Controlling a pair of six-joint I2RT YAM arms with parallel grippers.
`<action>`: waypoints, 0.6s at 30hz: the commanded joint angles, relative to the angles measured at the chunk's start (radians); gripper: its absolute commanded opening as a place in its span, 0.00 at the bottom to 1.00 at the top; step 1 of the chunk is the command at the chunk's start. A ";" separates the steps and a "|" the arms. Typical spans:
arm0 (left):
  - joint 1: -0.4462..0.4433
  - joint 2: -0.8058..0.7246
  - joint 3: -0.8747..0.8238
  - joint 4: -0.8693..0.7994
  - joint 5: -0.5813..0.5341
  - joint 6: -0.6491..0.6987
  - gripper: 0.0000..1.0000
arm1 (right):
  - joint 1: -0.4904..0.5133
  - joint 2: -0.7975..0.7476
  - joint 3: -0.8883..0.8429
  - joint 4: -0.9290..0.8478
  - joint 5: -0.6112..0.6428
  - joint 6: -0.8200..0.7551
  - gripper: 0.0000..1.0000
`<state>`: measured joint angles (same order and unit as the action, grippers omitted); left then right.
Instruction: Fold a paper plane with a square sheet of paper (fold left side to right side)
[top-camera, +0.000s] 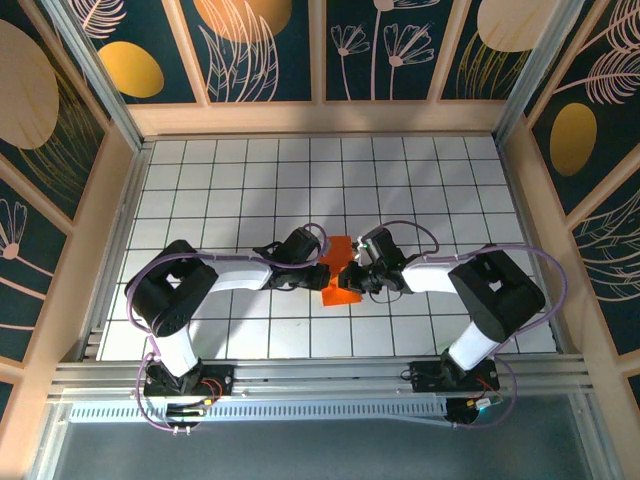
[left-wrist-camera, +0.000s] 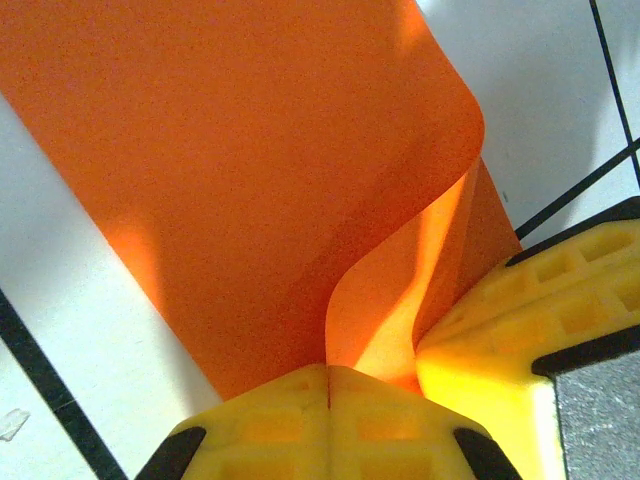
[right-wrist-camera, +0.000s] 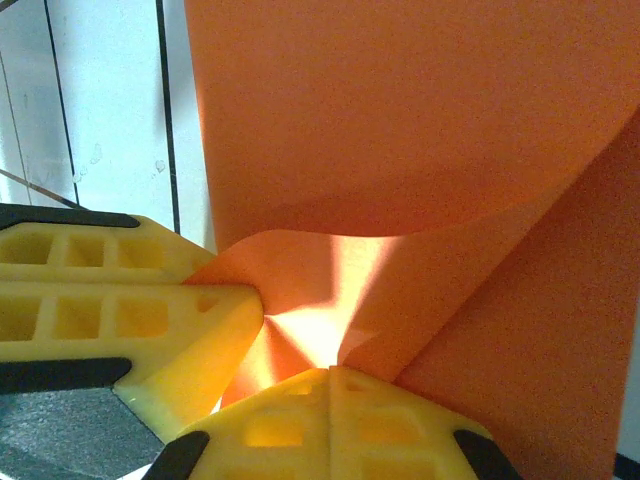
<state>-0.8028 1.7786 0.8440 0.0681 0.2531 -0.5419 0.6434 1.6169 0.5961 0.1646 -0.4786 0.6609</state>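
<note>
The square sheet of paper (top-camera: 341, 293) is bright orange and lies partly folded on the white tiled table between the two arms. In the left wrist view the sheet (left-wrist-camera: 250, 150) curls over itself, and my left gripper (left-wrist-camera: 328, 372) is shut on its near edge. My right gripper (right-wrist-camera: 330, 372) is shut on a creased corner of the sheet (right-wrist-camera: 400, 110). From above, the left gripper (top-camera: 325, 266) and the right gripper (top-camera: 350, 274) meet almost tip to tip over the paper. Each wrist view shows the other gripper's yellow fingers (left-wrist-camera: 540, 310) (right-wrist-camera: 120, 310) close by. A paper plane is out of view.
The white gridded table (top-camera: 250, 170) is walled by wooden rails (top-camera: 320, 118) at the back and sides. Both arm bases sit on the metal rail (top-camera: 320, 380) at the near edge. Black grid lines (left-wrist-camera: 40, 370) run beside the paper.
</note>
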 joint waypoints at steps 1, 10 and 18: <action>0.009 -0.002 0.010 -0.025 -0.006 0.000 0.04 | 0.009 0.016 0.005 -0.045 0.039 -0.018 0.00; 0.009 -0.170 0.051 -0.134 -0.126 -0.015 0.27 | 0.009 0.002 -0.008 -0.029 0.032 -0.015 0.00; 0.006 -0.328 -0.096 -0.084 0.001 -0.122 0.09 | 0.008 -0.001 -0.001 -0.033 0.028 -0.019 0.00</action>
<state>-0.8028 1.4876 0.8177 -0.0257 0.1833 -0.5983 0.6434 1.6169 0.5957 0.1654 -0.4789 0.6609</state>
